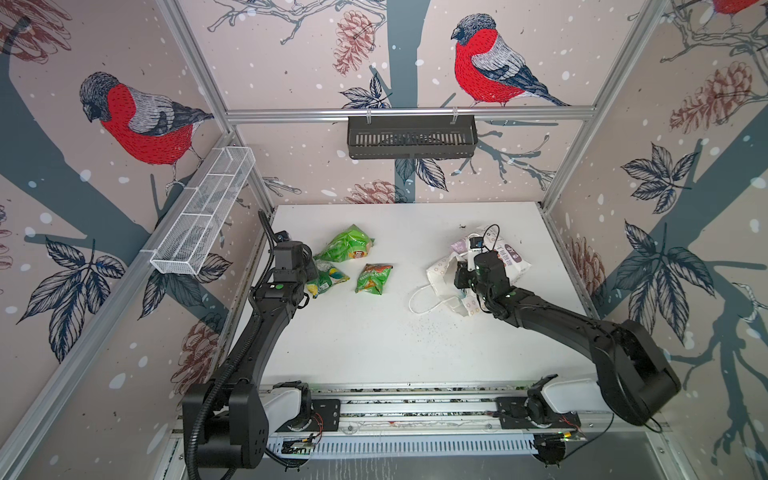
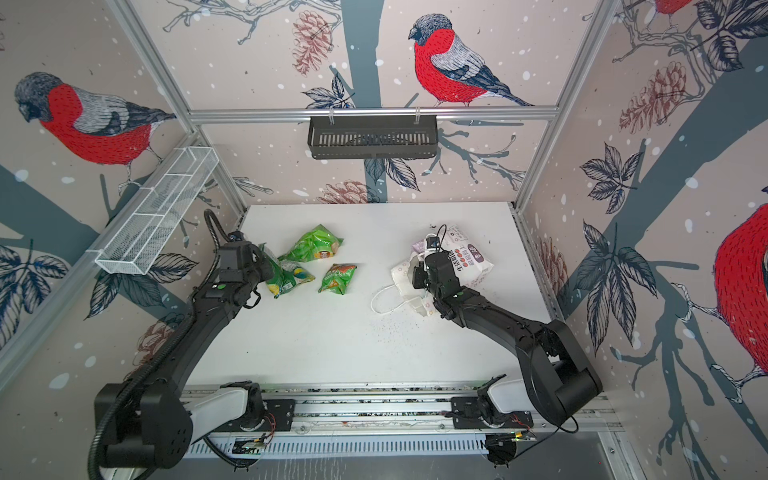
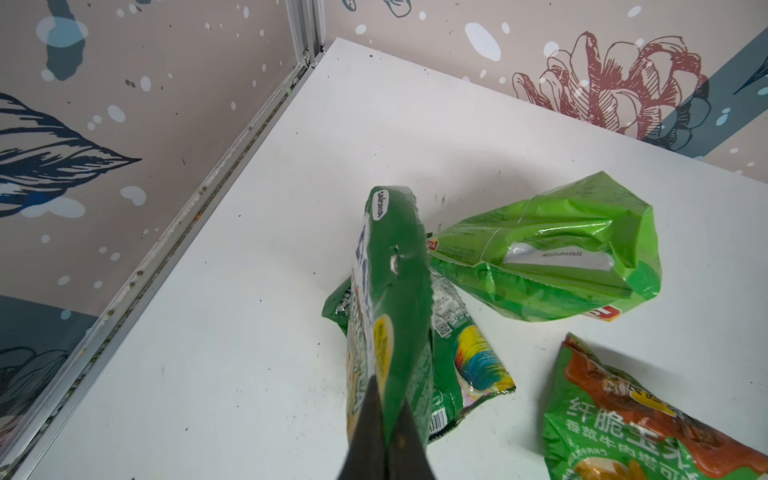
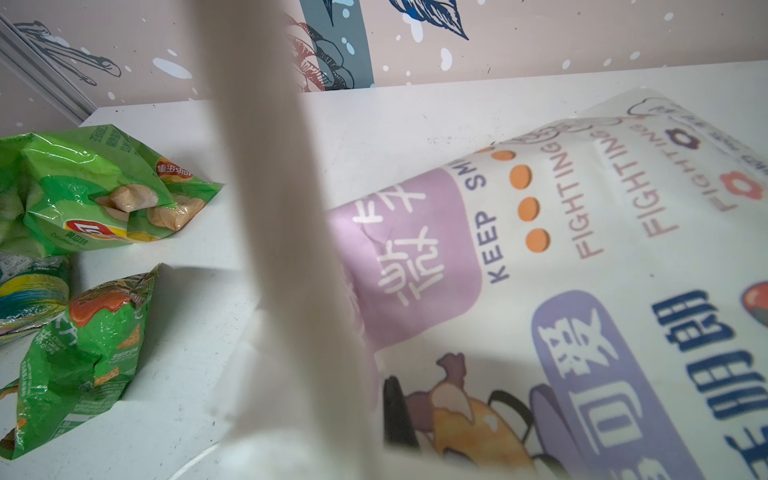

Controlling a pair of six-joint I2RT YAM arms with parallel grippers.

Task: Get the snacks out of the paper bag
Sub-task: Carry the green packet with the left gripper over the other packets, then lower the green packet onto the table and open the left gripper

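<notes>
My left gripper [image 3: 390, 395] [image 2: 266, 268] is shut on a dark green snack packet [image 3: 395, 270] and holds it on edge just above the table's left side. Three snacks lie beside it: a large bright green packet [image 1: 347, 245], a green and orange one [image 1: 372, 278], and a green one with yellow and teal [image 1: 330, 279] partly under the held packet. At the right, the white paper bag [image 1: 511, 253] lies on its side. My right gripper [image 1: 457, 272] is shut on its rim; one dark finger [image 4: 395, 415] shows against the cartoon print. The bag's inside is hidden.
The bag's white cord handle [image 1: 419, 299] loops onto the table [image 1: 374, 353], with crumbs [image 1: 419, 328] scattered in front. A white wire basket [image 1: 203, 216] hangs on the left wall and a black basket [image 1: 411, 137] on the back rail.
</notes>
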